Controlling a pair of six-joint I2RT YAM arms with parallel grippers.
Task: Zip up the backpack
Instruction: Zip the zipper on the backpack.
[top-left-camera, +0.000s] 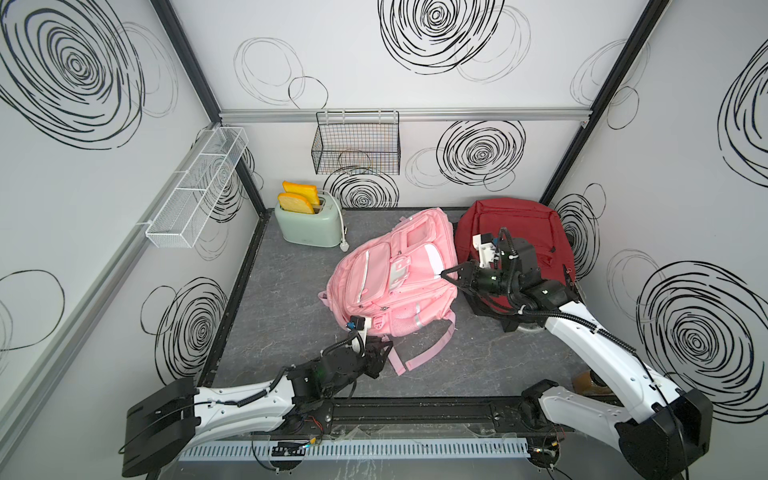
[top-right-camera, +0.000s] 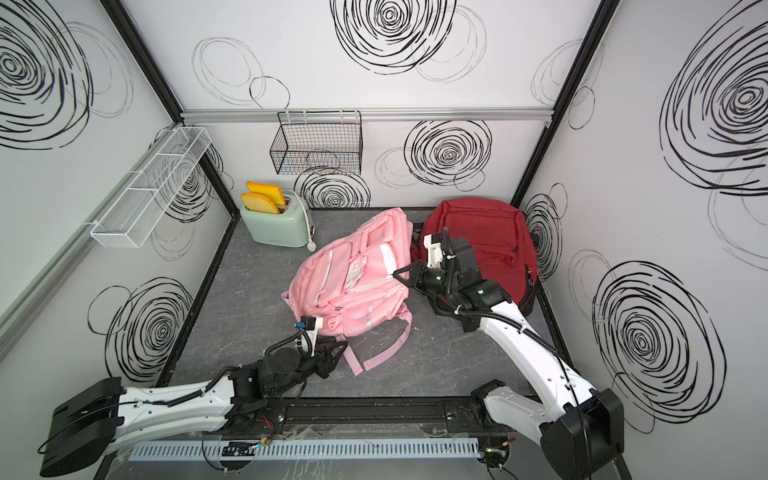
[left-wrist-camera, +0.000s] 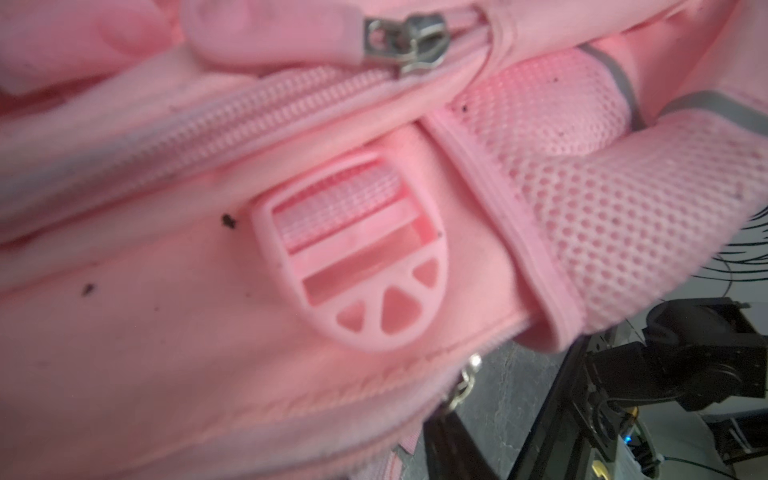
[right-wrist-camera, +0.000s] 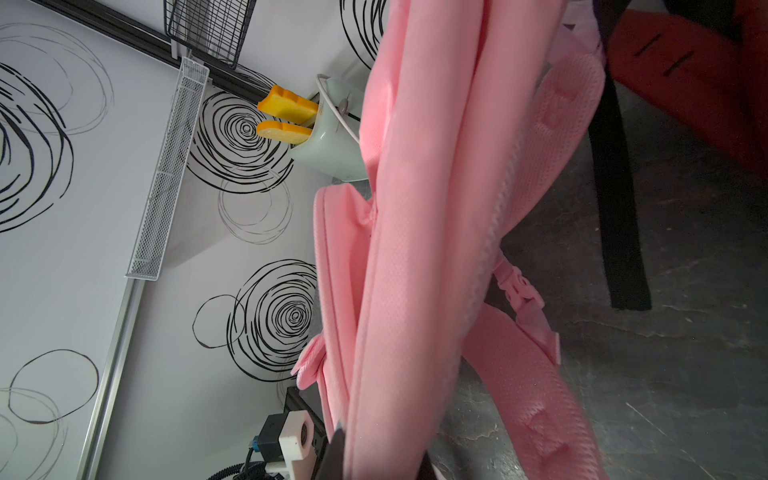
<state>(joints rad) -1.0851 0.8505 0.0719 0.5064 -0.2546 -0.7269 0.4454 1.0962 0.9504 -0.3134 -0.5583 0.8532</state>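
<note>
- Your right jaws are clamped on a fold at the right edge of the pink backpack. The right wrist view shows cloth pinched between the dark tips. Use that hold as your anchor.
- Your left jaws sit at the pack's near edge, just beside a shoulder strap. I cannot tell how wide they stand or whether they hold anything.
- The zipper slider shows close in the left wrist view, next to the mesh side pocket. Pinch its pull tab, not the cloth, and draw along the teeth with the seam taut.
- The pack lies mid-tabletop, just beside the red backpack on its right.
- Far left, the toaster holds two slices of toast.
- The black wire basket and the white mesh rack show nothing inside.
</note>
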